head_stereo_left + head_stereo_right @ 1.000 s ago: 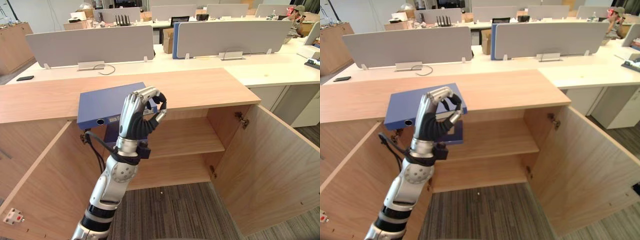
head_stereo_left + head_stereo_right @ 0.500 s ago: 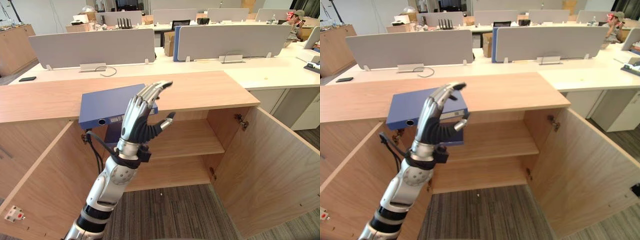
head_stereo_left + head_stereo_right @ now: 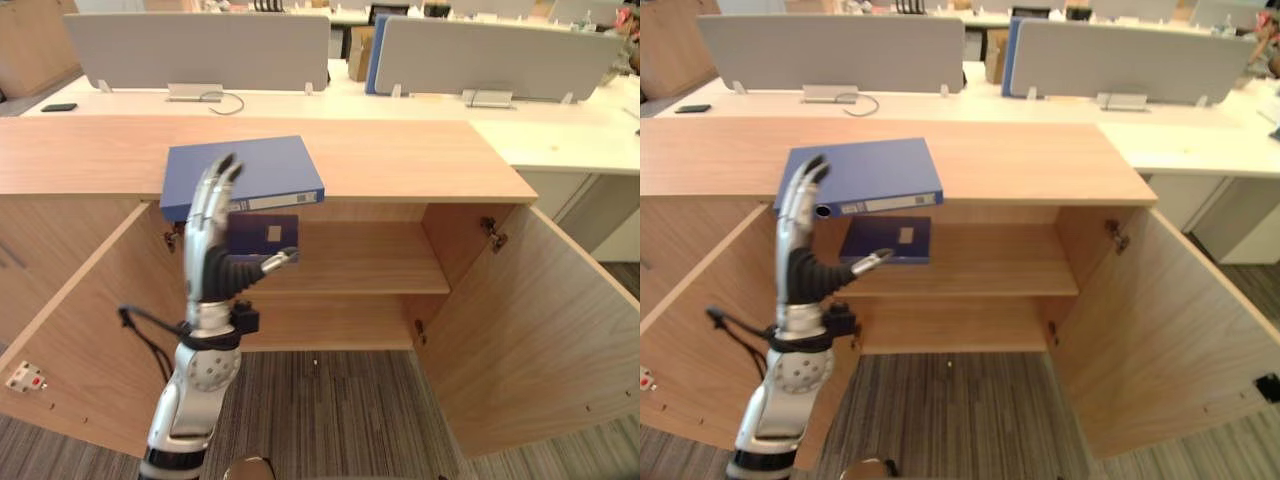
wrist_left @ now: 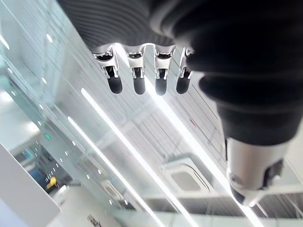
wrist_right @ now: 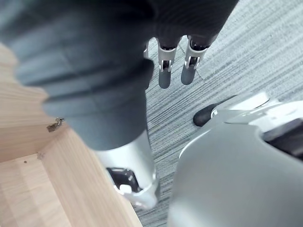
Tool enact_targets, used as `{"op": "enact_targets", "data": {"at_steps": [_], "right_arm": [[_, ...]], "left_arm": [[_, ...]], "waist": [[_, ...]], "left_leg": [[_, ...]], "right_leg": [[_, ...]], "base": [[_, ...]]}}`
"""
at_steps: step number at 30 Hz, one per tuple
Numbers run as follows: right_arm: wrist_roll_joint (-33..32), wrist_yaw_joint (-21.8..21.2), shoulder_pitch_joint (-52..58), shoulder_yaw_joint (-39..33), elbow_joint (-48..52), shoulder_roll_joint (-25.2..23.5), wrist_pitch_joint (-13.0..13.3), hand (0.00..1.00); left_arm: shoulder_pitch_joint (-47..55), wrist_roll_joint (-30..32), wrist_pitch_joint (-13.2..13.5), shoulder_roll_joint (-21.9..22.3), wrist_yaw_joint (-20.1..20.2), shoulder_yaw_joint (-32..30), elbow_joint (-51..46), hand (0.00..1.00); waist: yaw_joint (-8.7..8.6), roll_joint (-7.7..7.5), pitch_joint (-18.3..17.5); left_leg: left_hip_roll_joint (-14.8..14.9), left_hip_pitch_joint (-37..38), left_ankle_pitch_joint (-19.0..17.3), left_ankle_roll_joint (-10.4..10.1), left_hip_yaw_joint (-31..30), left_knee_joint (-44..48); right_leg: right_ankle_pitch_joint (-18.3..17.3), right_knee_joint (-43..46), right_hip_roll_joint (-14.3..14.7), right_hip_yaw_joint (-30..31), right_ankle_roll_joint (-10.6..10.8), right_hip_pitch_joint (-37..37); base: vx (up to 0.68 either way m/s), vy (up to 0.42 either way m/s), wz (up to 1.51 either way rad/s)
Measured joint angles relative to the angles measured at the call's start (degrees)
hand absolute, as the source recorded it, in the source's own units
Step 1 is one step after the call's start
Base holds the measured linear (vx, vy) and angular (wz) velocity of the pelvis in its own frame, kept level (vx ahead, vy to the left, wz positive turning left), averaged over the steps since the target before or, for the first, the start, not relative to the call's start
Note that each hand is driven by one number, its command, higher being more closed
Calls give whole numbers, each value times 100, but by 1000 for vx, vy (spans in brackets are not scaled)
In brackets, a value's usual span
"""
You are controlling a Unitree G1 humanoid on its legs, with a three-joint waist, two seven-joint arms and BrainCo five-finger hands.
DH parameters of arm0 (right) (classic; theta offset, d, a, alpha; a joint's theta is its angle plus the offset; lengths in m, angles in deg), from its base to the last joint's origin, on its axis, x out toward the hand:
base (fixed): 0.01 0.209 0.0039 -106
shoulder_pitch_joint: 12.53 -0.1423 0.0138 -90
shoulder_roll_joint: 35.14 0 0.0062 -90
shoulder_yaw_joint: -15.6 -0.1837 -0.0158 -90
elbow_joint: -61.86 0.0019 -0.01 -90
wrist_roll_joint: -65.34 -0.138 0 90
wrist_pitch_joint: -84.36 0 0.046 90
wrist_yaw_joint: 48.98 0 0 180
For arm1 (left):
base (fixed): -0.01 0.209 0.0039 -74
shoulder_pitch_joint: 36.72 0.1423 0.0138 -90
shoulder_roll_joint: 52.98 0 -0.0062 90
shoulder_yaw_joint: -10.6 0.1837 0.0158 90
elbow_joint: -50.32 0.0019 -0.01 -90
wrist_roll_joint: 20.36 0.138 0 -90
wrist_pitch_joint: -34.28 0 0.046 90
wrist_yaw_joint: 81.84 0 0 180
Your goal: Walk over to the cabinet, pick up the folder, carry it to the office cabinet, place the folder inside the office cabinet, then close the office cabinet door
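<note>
— How do the fingers stand?

— On your left hand [image 3: 208, 268] the fingers [image 3: 212, 195] are straight and point upward, close side by side, and the thumb stands out to the side. They pinch nothing. Your left wrist view agrees: the dark tips are in one row, with ceiling lights past them. Your right hand [image 5: 90, 66] hangs low beside a wooden panel, above the grey carpet [image 5: 265, 42]. Its fingers [image 5: 167, 71] are loose and nearly straight, and they hold nothing.

— And where is the folder?

— The blue folder [image 3: 243, 168] lies flat on the cabinet top [image 3: 410, 165], with its spine toward you and a little over the front edge. Your left hand is raised in front of that spine, nearer to you than the folder.

— Is there any writing?

— The spine carries a white label beside a round hole, but the print is too small to read. A second blue file [image 3: 262, 232] lies on the upper shelf [image 3: 370, 262] with a small pale label, which you also cannot read. The left door [image 3: 75, 330] and the right door [image 3: 520, 320] are both wide open.
</note>
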Motion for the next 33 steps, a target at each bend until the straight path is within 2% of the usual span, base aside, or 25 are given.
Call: {"op": "enact_targets", "data": {"at_steps": [2, 4, 5, 6, 11, 13, 15, 16, 17, 18, 19, 20, 21, 23, 25, 26, 27, 28, 29, 32, 33], "right_arm": [[-3, 28, -38, 4, -4, 49, 5, 0], [-5, 31, -46, 79, -3, 210, 16, 0], [-4, 36, -51, 111, 5, 213, 35, 0], [-6, 37, -36, 123, -1, 206, 44, 0], [-6, 26, -19, -66, 101, 52, 72, 0], [-4, 11, -25, -271, 105, -79, 81, 0], [1, 2, -26, -448, 118, -129, 72, 0], [3, 0, 31, -513, 289, -111, 55, 0], [1, 1, 86, -511, 454, -101, 60, 0], [-4, -1, 104, -505, 570, -98, 64, 0], [-6, -3, 108, -475, 696, -100, 68, 0], [-7, 11, 98, -385, 789, -123, 101, 0], [-10, 42, 94, -334, 817, -127, 145, 0], [-7, 13, 96, -152, 898, -112, 164, 0], [-9, 7, 102, 100, 897, -71, 161, 0], [-13, 10, 90, 343, 903, -72, 164, 0], [-20, 12, 91, 608, 888, -100, 167, 0], [-24, 11, 94, 710, 866, -130, 165, 0], [-16, 10, 87, 719, 842, -80, 165, 0], [-8, 9, 90, 720, 748, -20, 151, 0], [-6, 9, 93, 719, 739, -19, 143, 0]], "left_arm": [[20, -3, -1, 28, -104, -280, -257, 0], [85, -8, 8, 74, -227, -588, -468, 0], [82, -16, -6, 93, -319, -739, -457, 0], [92, -22, -33, 105, -413, -824, -456, 0], [272, -117, -103, 210, -554, -976, -859, 0], [338, -119, -95, 294, -592, -982, -1118, 0], [463, -116, -88, 454, -604, -981, -1355, 0], [571, -114, -64, 611, -605, -963, -1519, 0], [614, -118, -51, 697, -605, -954, -1603, 0], [629, -123, -43, 723, -605, -942, -1659, 0], [660, -140, -26, 719, -609, -895, -1717, 0], [684, -165, -15, 671, -609, -762, -1726, 0], [725, -197, -16, 647, -607, -671, -1725, 0], [814, -240, 10, 598, -601, -370, -1724, 0], [825, -254, 56, 580, -579, -80, -1605, 0], [833, -268, 95, 514, -493, 133, -1479, 0], [841, -265, 113, 465, -399, 284, -1362, 0], [855, -254, 115, 426, -348, 332, -1316, 0], [940, -250, 143, 489, -196, 446, -1133, 0], [988, -245, 233, 516, 162, 645, -1066, 0], [980, -266, 279, 504, 277, 644, -982, 0]], "waist": [[110, 39, -20], [183, 273, -108], [179, 276, -111], [188, 243, -98], [250, 245, -318], [327, 267, -523], [405, 321, -577], [439, 391, -587], [441, 446, -572], [437, 487, -536], [433, 453, -475], [403, 401, -436], [357, 347, -410], [315, 340, -408], [302, 352, -401], [276, 287, -395], [226, 138, -384], [225, 28, -393], [226, 107, -415], [239, 230, -516], [231, 217, -529]], "left_leg": [[-162, 146, -64, -64, -156, -560], [-311, 639, -298, -325, -265, -1675], [-496, 741, -242, -298, -221, -1996], [-639, 785, -176, -247, -185, -2078], [-859, 918, -335, -94, 79, -2112], [-968, 995, -410, -32, 238, -2222], [-1012, 1163, -462, 42, 374, -2397], [-1074, 1387, -507, 85, 428, -2550], [-1098, 1510, -510, 89, 429, -2587], [-1123, 1601, -522, 101, 425, -2587], [-1189, 1728, -573, 168, 396, -2594], [-1332, 1924, -641, 273, 255, -2612], [-1373, 2020, -672, 318, 140, -2611], [-1342, 2091, -711, 350, -122, -2611], [-1246, 2064, -677, 237, -213, -2611], [-1196, 1993, -662, 192, -246, -2558], [-1241, 1960, -675, 136, -290, -2502], [-1304, 1961, -690, 108, -287, -2508], [-1181, 1983, -693, 3, -287, -2502], [-871, 2012, -702, -135, -216, -2685], [-797, 2016, -645, -220, -219, -2784]], "right_leg": [[4, -26, -71, 89, -4, -102], [35, -186, -63, 118, 46, -180], [99, -363, -180, 104, 110, -108], [311, -474, -321, 108, 242, -57], [362, -569, -596, 247, 377, -15], [369, -521, -736, 283, 505, -57], [344, -322, -792, 280, 570, -111], [153, 337, -848, 269, 787, -298], [-53, 1107, -875, 267, 765, -562], [-166, 1717, -915, 262, 699, -771], [-224, 2624, -1005, 232, 582, -1101], [-120, 3709, -1257, 77, 383, -1483], [-197, 4065, -1359, -59, 293, -1546], [-602, 4215, -1300, -367, 238, -1657], [-725, 3655, -1027, -390, 309, -1664], [-717, 2883, -793, -396, 328, -1565], [-526, 2071, -735, -539, 186, -1394], [-330, 1768, -756, -613, 171, -1326], [-278, 1516, -649, -725, 225, -1168], [-158, 943, -290, -897, 108, -920], [-117, 793, -199, -972, 56, -881]], "base": [[43, 64, -9], [70, 134, -4], [85, 149, 16], [111, 178, 16], [152, 128, -17], [187, 149, -35], [114, 126, -33], [56, 135, -17], [40, 151, -5], [13, 130, 11], [10, 137, 38], [38, 127, 56], [62, 103, 68], [113, 2, 60], [113, -66, 37], [160, -146, 33], [177, -171, 24], [199, -213, 15], [196, -208, 10], [177, -212, 8], [169, -228, 11]]}}
